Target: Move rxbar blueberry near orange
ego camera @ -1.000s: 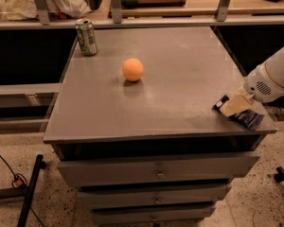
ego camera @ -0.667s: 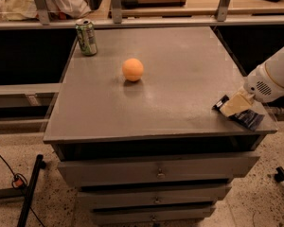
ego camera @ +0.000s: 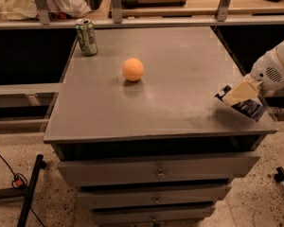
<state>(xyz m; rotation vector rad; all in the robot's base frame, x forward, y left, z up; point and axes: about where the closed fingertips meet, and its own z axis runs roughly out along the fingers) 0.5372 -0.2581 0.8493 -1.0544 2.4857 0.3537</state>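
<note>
Gripper (ego camera: 237, 94), cream-coloured claw on a white rounded arm (ego camera: 274, 70): sits low over the front-right corner of the tabletop, reaching in from the right edge. It overlaps the upper part of the snack bar; it is closed and has hold of the bar.

Grey flat-topped metal cabinet (ego camera: 180, 79): three drawers (ego camera: 156, 173) stacked in its front.

Green-and-white aluminium drink can (ego camera: 86, 37): upright at the back-left corner. Label print not legible.

Round, smooth orange fruit (ego camera: 133, 69): left of centre, nearer the back edge, well apart from the can.

Dark navy-blue flat rectangular snack bar (ego camera: 248, 109): at the front-right corner by the right edge, held at an angle just above the tabletop, far from the orange fruit. White print shows on the wrapper, unreadable.
</note>
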